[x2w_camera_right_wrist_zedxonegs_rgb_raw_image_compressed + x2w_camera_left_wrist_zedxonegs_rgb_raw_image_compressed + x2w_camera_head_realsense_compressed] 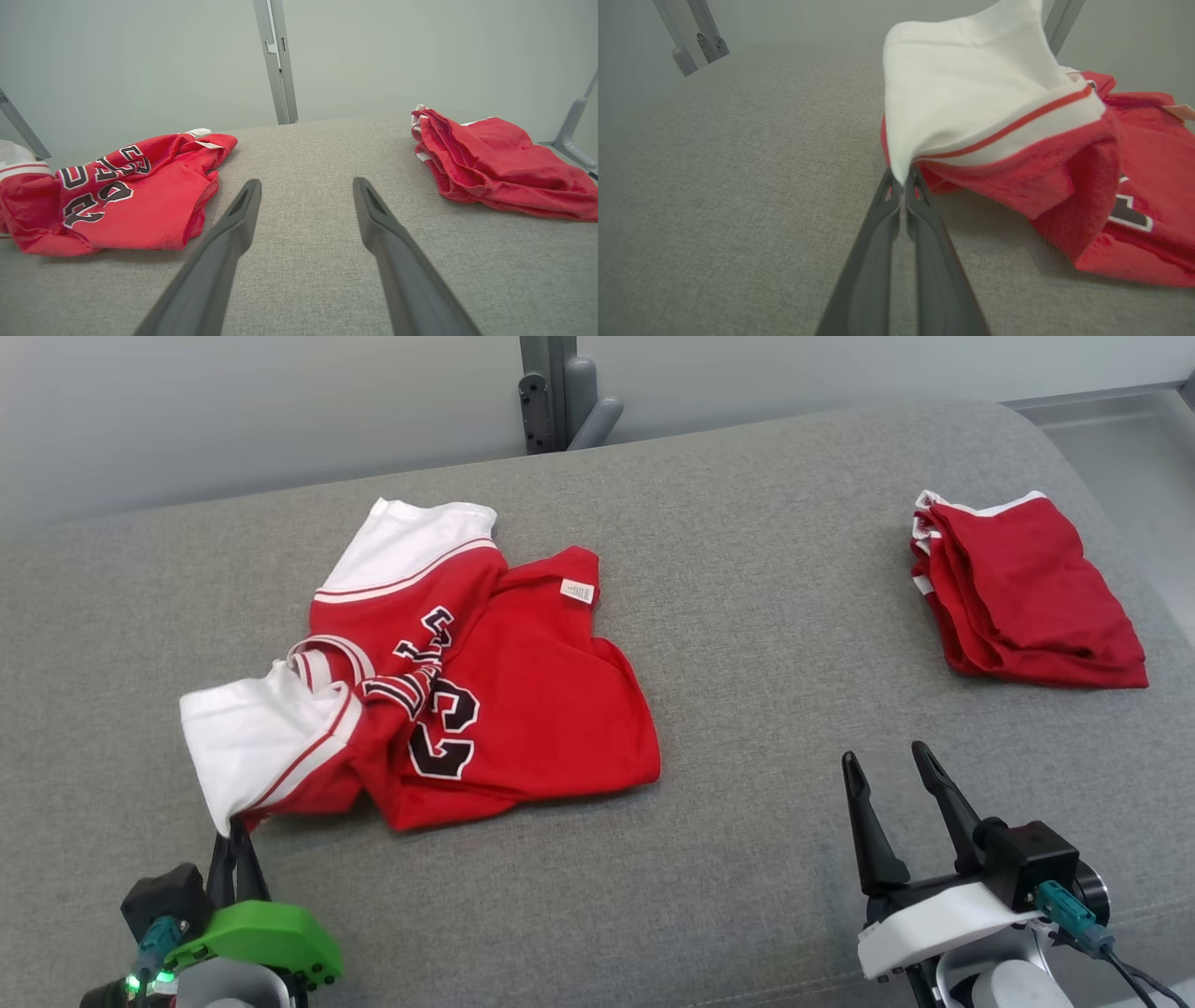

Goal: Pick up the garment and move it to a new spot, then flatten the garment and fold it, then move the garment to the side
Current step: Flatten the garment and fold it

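– Since the left tool (235,829) sits near left, what's it got?
– It's pinched tight on the jersey (523,691), at the hem corner of the near white sleeve (257,737). The left wrist view agrees: both fingers of that tool (903,179) meet on the sleeve (962,93) with no gap between them, and the cloth bunches up from the pinch.
– Is the sleeve off the surface?
– Yes, at the pinched corner. The rest of the jersey lies flat-ish on the grey worktop (747,663).
– Where exactly?
– Left of centre and crumpled. It's mostly red, with black-and-white lettering and a number facing up (partly folded over, not readable). A small label (577,590) sits at its far edge. A second white sleeve (411,546) is on the far side.
– Right tool (885,756)?
– Near right, with its fingers spread wide and nothing between them. In the right wrist view this tool (307,184) points across bare worktop. The jersey (117,205) lies off to one side and the folded cloth (490,158) to the other, and it touches neither.
– Folded cloth?
– It's red with white trim and lies at far right (1027,593), close to the worktop's right edge and well apart from the jersey.
– Anything behind?
– A grey post (560,392) stands past the far edge against a pale wall.
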Robot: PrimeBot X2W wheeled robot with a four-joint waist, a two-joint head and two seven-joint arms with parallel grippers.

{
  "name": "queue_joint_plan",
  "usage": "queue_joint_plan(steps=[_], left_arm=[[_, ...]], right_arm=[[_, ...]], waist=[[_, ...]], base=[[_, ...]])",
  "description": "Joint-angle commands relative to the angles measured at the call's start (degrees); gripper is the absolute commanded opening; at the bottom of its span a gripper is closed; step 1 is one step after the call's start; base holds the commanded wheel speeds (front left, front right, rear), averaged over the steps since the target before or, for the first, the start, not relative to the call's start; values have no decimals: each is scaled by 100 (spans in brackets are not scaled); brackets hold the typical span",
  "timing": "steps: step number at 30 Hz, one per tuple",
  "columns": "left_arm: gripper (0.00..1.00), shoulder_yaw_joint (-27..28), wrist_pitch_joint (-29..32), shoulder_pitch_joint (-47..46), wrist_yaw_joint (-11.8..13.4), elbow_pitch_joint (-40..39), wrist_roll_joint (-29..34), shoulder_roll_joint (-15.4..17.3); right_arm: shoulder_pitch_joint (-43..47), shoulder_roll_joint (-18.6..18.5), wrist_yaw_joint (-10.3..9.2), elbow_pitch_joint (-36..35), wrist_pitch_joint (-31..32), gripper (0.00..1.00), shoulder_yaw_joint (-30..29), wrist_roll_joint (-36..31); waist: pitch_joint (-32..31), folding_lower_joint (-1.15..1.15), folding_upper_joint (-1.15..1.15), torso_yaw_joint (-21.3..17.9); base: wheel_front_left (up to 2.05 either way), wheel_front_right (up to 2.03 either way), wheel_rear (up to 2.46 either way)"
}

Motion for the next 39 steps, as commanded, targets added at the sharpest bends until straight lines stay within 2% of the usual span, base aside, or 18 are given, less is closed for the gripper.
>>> queue_joint_plan(steps=[1,4,5,6,7,13,16,19,25,32,33,34,35,36,39], left_arm=[[0,43,-52,7,54,239,-16,32],[0,75,-102,-86,27,674,-25,12],[35,90,-122,-121,3,762,-40,-1],[49,106,-134,-146,-19,821,-44,-15],[100,160,-157,-164,-22,839,-47,-41],[100,378,-171,-240,33,287,126,-81],[100,387,-170,-305,-53,-6,223,-144],[100,328,-157,-429,-120,26,148,-200],[100,389,482,-1011,-190,770,-243,-256],[100,521,538,-1488,-309,1418,-509,-221],[68,529,521,-1548,-303,1501,-520,-220],[45,540,511,-1600,-302,1585,-546,-216],[11,541,483,-1645,-305,1670,-553,-211],[0,539,462,-1688,-312,1752,-557,-209],[0,527,296,-1790,-321,1949,-539,-217]], right_arm=[[-30,-12,-5,4,-19,100,-6,-44],[-35,-12,-5,12,-19,100,11,-57],[-29,-12,-5,17,-19,100,9,-62],[-21,-12,-5,24,-19,100,-1,-67],[-1,-12,-5,32,-19,100,-18,-70],[13,-12,-5,35,-19,100,-20,-77],[-5,-12,-5,37,-19,100,12,-73],[-6,-12,-5,39,-19,100,30,-73],[-47,-12,-5,71,-19,100,97,-35],[-35,-11,-5,92,-19,100,90,-45],[-32,-11,-5,93,-19,100,92,-46],[-25,-11,-5,96,-19,100,93,-48],[-14,-11,-5,99,-19,100,94,-50],[-4,-11,-5,100,-19,100,96,-50],[42,-11,-5,110,-19,100,86,-47]], waist=[[-16,0,0,62],[-42,0,0,129],[-49,0,0,152],[-56,0,0,178],[-73,0,0,220],[-97,0,0,282],[-102,0,0,272],[-104,0,0,253],[-88,0,0,53],[-56,0,0,-89],[-58,0,0,-97],[-63,0,0,-102],[-71,0,0,-104],[-82,0,0,-103],[-138,0,0,-62]], base=[[0,0,0],[0,0,0],[0,0,0],[0,0,0],[0,0,0],[0,0,0],[0,0,0],[0,0,0],[0,0,0],[0,0,0],[0,0,0],[0,0,0],[0,0,0],[0,0,0],[0,0,0]])
